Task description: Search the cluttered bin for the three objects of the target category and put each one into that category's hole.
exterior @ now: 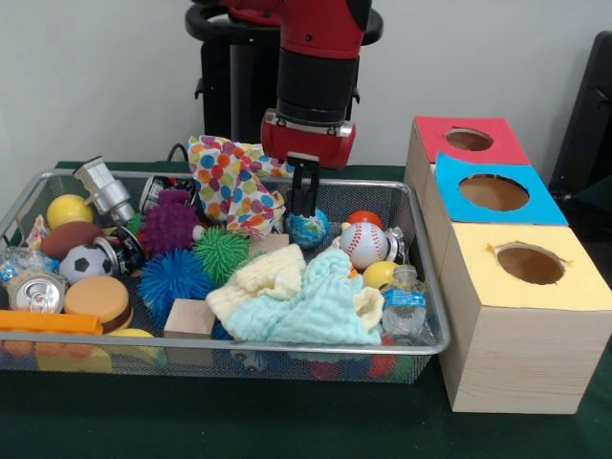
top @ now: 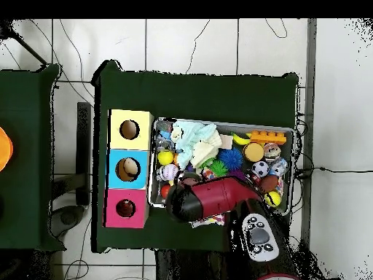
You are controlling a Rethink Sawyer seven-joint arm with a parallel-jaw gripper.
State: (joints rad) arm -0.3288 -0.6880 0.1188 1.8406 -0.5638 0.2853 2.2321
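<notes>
The gripper [exterior: 305, 205] hangs over the wire bin [exterior: 426, 337], fingers close together, tips touching a small globe ball [exterior: 309, 229]; nothing is clamped between them. No plush animals are visible. The red hole [exterior: 469, 140] is on the farthest box.

A white baseball with red stitching [exterior: 364, 244] lies near a small blue globe ball [exterior: 308, 229], and crumpled pale yellow and mint cloths [exterior: 301, 296] are heaped in front of them. To their left sit a green spiky rubber ball [exterior: 221, 252], a blue spiky ball [exterior: 175, 277], a purple spiky ball [exterior: 169, 222], a black-and-white soccer ball [exterior: 85, 262] and a dented drink can [exterior: 35, 290]. A polka-dot fabric piece [exterior: 232, 182] lies at the back, and everything stands on a dark green tabletop [exterior: 287, 426].
</notes>
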